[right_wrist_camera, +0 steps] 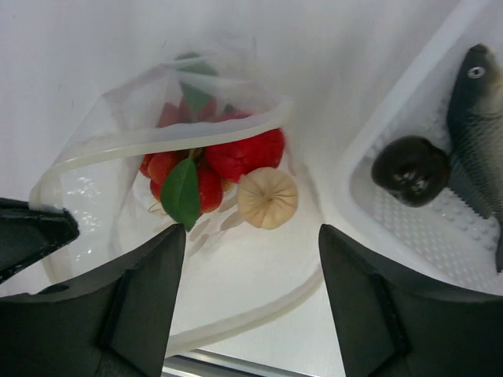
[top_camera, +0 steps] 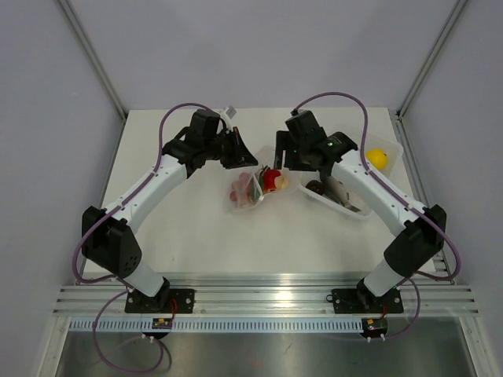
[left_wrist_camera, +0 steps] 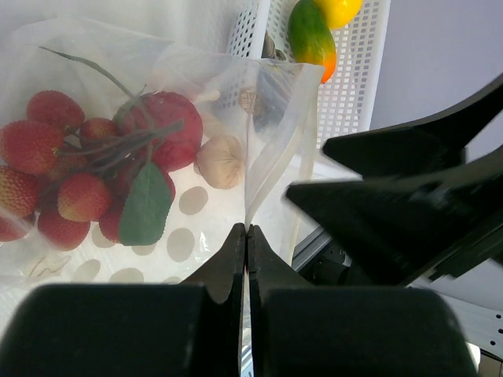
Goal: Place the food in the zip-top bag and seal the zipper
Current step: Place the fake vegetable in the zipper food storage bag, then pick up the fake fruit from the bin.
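While my left end effector (left_wrist_camera: 247, 245) is clenched on the rim of the crinkly clear dotted zip-top bag (left_wrist_camera: 196, 228), I'd move the released right end effector (right_wrist_camera: 251, 236), hovering over the gaping mouth and red toy fruit (right_wrist_camera: 244, 153), across to the tub for the next food.

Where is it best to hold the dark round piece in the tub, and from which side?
Take the dark round piece across its middle, from above with the right tool: tub wall and fish crowd two sides, so close along the wall.
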You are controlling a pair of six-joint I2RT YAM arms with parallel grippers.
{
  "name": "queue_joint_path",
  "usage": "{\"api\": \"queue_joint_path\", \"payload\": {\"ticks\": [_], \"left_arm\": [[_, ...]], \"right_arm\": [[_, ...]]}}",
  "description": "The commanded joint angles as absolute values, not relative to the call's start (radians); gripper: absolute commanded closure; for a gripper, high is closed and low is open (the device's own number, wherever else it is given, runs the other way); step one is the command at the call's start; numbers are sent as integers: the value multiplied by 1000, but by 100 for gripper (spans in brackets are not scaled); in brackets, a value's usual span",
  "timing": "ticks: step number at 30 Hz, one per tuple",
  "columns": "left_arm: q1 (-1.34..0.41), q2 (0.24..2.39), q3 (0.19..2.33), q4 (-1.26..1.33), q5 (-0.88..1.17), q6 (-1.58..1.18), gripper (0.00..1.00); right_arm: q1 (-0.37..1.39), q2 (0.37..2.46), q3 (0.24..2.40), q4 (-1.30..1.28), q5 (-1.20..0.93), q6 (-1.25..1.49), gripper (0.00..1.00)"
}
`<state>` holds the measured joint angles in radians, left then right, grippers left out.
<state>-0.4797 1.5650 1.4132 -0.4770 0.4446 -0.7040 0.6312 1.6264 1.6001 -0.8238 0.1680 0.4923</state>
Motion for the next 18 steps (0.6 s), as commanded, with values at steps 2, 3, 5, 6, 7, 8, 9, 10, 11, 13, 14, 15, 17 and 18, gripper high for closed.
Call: {"api": "queue_joint_path", "payload": {"ticks": [2, 3, 5, 6, 7, 8, 9, 10, 11, 13, 14, 15, 17, 18], "left_arm": [[-483, 1528, 1431, -446, 460, -690, 100], [-483, 1528, 1430, -448, 456, -689, 100], [-483, 1525, 1430, -451, 454, -686, 100], [-485, 1523, 1430, -453, 453, -686, 100], [-483, 1523, 1431, -453, 453, -684, 100], [-483, 1523, 1431, -454, 451, -684, 100], [-483, 1525, 1431, -453, 453, -684, 100], [-483, 1525, 1434, -453, 453, -684, 100], [-483, 1525, 1433, -453, 451, -686, 100], [-483, 1525, 1433, -456, 451, -684, 100], [-483, 1525, 1433, -457, 453, -684, 100], [-483, 1525, 1433, -457, 453, -684, 100], [-483, 1526, 1439, -460, 453, -681, 100], [-483, 1529, 1445, -465, 453, -680, 100]], "right_arm": [[467, 1488, 1504, -792, 203, 489, 29], [445, 1476, 1479, -785, 202, 491, 31], [398, 1450, 1409, -773, 206, 489, 33], [358, 1445, 1384, -767, 201, 486, 33], [338, 1442, 1361, -753, 196, 479, 33], [321, 1446, 1318, -747, 183, 477, 33], [286, 1454, 1298, -739, 170, 476, 33], [269, 1463, 1280, -720, 135, 476, 33], [256, 1486, 1241, -706, 111, 476, 32], [224, 1512, 1214, -658, 46, 482, 31], [221, 1538, 1195, -644, 31, 480, 29], [216, 1554, 1192, -621, 17, 482, 27], [216, 1594, 1190, -601, 5, 482, 24], [215, 1604, 1190, -580, -5, 480, 22]]}}
